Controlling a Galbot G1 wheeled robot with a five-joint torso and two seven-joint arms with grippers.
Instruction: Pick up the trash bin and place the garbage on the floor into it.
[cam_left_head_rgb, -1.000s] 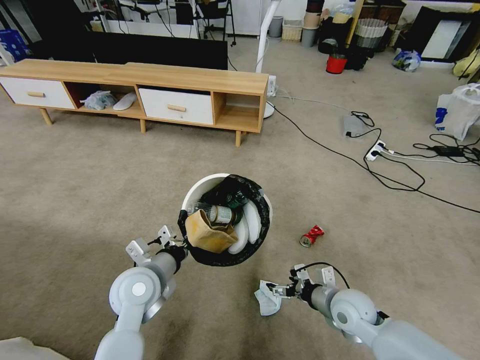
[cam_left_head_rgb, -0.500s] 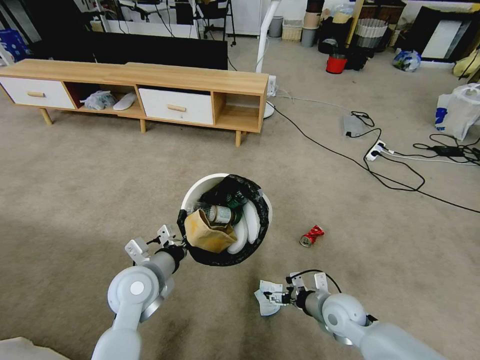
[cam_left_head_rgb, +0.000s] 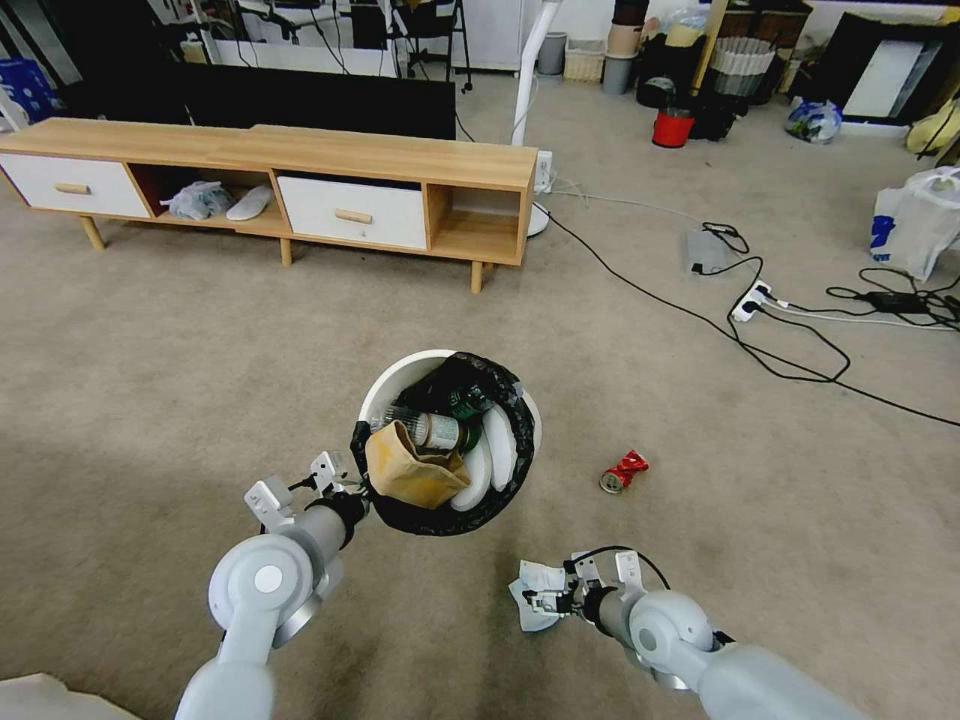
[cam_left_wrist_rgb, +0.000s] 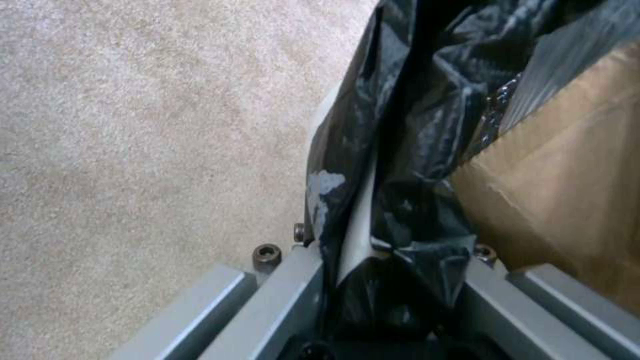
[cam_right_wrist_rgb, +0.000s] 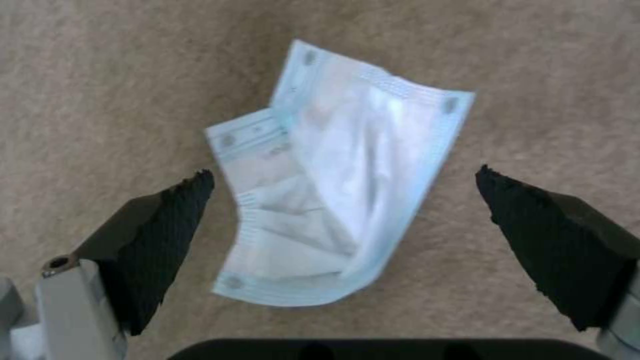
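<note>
Garbage (cam_right_wrist_rgb: 333, 185): pleated white mask on carpet.

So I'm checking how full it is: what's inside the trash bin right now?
In the trash bin, held by the left end effector, the black liner holds a brown paper carton, a bottle and white pieces. Anything beneath them is covered.

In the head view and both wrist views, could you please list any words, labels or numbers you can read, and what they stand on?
No text can be read anywhere.
Crushed red can: markings too small.
Bottle label in the trash bin: blurred.
White bag with blue print: unreadable.
Face mask: no print.
</note>
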